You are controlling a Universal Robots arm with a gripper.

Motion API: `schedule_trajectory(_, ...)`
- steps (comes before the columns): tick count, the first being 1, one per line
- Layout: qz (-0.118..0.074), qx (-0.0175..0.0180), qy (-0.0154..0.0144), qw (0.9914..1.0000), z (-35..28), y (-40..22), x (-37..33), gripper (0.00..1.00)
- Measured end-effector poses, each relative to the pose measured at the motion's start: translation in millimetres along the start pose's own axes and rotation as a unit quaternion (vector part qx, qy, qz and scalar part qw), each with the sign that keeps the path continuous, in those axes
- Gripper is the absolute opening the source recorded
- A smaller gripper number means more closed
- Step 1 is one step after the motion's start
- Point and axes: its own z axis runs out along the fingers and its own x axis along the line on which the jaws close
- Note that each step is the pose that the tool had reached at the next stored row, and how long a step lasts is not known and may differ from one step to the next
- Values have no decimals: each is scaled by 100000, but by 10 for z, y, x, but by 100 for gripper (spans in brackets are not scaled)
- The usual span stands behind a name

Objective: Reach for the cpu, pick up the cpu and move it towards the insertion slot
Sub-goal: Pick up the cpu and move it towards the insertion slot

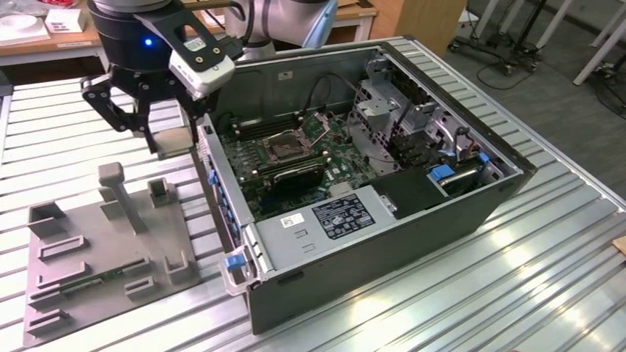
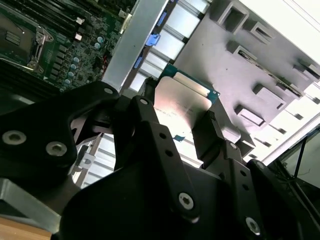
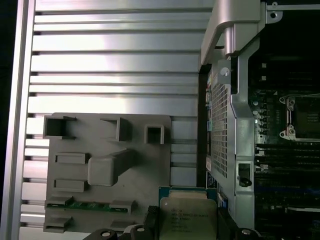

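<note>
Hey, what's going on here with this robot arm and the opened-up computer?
The arm's tool is shut on the cpu and holds it in the air above the slatted table, between the grey parts holder and the open computer case. The insertion slot sits on the motherboard inside the case. The cpu is outside the case wall and not yet over the slot.

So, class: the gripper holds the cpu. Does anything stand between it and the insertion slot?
Yes. The cpu, clamped in the gripper, hangs outside the open computer case. The case's side wall rises between it and the insertion slot on the motherboard. Over that wall's rim, nothing visible blocks the way.
</note>
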Motion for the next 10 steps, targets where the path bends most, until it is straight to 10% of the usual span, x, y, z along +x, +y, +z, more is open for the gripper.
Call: schedule_trajectory(10,0,-1,3,100000,1,-4,-175,54)
